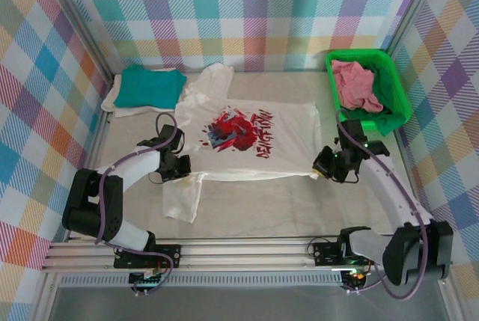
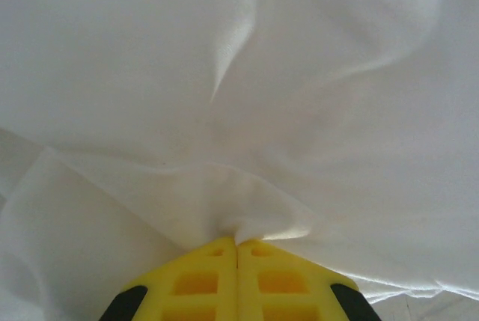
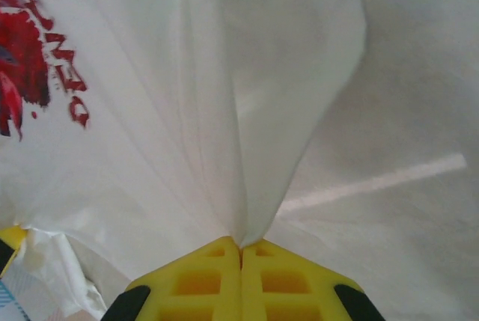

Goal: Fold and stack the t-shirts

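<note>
Plaid walls (image 1: pixel 224 7) in pastel checks close round a pale counter (image 1: pixel 284 209). We have our left fingers (image 2: pixel 224 257) pressed fully together on a pinch of the white t-shirt (image 2: pixel 299 74). The cloth bunches into a small fold right at the tips and spreads away beyond them. Our right fingers (image 3: pixel 228 257) are likewise closed tight, with a pleat of the same shirt rising from the tips and its red lettering (image 3: pixel 71 104) off to their left.

From above, the two pairs of fingers hold the shirt's near edge at opposite ends. The garment lies print-up between and beyond them, and what is probably a sleeve (image 1: pixel 182 201) trails nearer than the left fingers. Far beyond the left fingers, a teal t-shirt (image 1: pixel 150 85) looks folded on top of a cream one (image 1: pixel 120 104). Just beyond the right fingers, a pink t-shirt (image 1: pixel 355 85) sits crumpled in a green basket (image 1: pixel 374 121).

We judge the task roughly halfway: two shirts seem stacked, the white one's fold is only beginning, and the pink one is untouched.
</note>
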You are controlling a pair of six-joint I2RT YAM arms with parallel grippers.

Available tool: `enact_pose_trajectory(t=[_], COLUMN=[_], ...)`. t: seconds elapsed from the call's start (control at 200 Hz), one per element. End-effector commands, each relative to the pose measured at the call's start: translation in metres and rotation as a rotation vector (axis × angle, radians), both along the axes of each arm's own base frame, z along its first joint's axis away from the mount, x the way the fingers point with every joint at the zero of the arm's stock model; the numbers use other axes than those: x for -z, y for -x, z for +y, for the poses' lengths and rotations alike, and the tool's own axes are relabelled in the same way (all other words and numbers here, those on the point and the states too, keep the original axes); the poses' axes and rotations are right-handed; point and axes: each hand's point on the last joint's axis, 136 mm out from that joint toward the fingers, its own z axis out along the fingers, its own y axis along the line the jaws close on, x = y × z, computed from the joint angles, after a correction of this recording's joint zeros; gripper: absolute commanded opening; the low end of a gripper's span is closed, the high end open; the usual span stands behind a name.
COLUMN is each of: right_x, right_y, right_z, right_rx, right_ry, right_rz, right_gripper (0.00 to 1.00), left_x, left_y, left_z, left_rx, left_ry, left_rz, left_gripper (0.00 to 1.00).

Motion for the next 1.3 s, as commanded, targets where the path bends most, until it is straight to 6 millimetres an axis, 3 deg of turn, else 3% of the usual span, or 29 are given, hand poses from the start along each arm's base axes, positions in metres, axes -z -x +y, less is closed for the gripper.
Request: enact_pose_trajectory(t=[0.0, 0.055, 0.085, 0.115, 0.175, 0.24, 0.33, 0.395, 0.53, 0.62, 0.75, 0.91, 1.04, 1.155, 1.295], right_x=[0.018, 0.026, 0.032, 0.038, 0.048, 0.051, 0.041, 0.032, 0.015, 0.009, 0.023, 0.053, 0.074, 0.091, 0.114], right_y=[0.047, 0.058, 0.064, 0.069, 0.074, 0.073, 0.062, 0.053, 0.013, -0.026, -0.088, -0.149, -0.182, -0.199, -0.216], right_z=[-0.019, -0.019, -0.019, -0.019, -0.022, -0.025, -0.025, -0.03, -0.032, -0.021, -0.017, -0.016, -0.01, -0.007, -0.002], right_rx=[0.083, 0.091, 0.098, 0.101, 0.106, 0.097, 0.072, 0.048, -0.026, -0.1, -0.13, -0.111, -0.113, -0.099, -0.101], right_ry=[0.068, 0.054, 0.052, 0.052, 0.063, 0.086, 0.099, 0.141, 0.209, 0.272, 0.34, 0.337, 0.322, 0.305, 0.282], right_rz=[0.15, 0.167, 0.184, 0.197, 0.216, 0.216, 0.19, 0.178, 0.099, 0.054, 0.019, 0.042, 0.074, 0.083, 0.116], right_gripper=[0.0, 0.0, 0.1, 0.11, 0.13, 0.22, 0.26, 0.32, 0.29, 0.12, 0.0, 0.0, 0.0, 0.0, 0.0], left_x=[0.003, 0.004, 0.004, 0.003, 0.001, -0.007, -0.024, -0.04, -0.065, -0.093, -0.12, -0.1, -0.064, -0.035, 0.003], left_y=[-0.003, -0.003, -0.002, -0.002, -0.002, 0.0, 0.004, 0.009, 0.013, -0.016, -0.095, -0.192, -0.237, -0.246, -0.226], left_z=[0.001, 0.0, 0.0, 0.0, -0.002, -0.004, -0.005, -0.003, 0.0, -0.013, -0.037, -0.055, -0.047, -0.039, -0.033], left_rx=[0.01, 0.013, 0.011, 0.011, 0.012, 0.012, 0.008, 0.004, -0.015, 0.016, 0.098, 0.129, 0.068, 0.035, 0.019], left_ry=[0.002, 0.006, 0.005, 0.006, 0.018, 0.035, 0.054, 0.055, 0.064, 0.109, 0.133, 0.114, 0.132, 0.105, 0.102], left_rz=[0.006, 0.008, 0.008, 0.006, 0.005, 0.005, -0.017, -0.037, -0.092, -0.174, -0.274, -0.293, -0.231, -0.204, -0.101], left_gripper=[0.01, 0.01, 0.01, 0.03, 0.12, 0.2, 0.32, 0.33, 0.33, 0.26, 0.15, 0.07, 0.01, 0.0, 0.0])
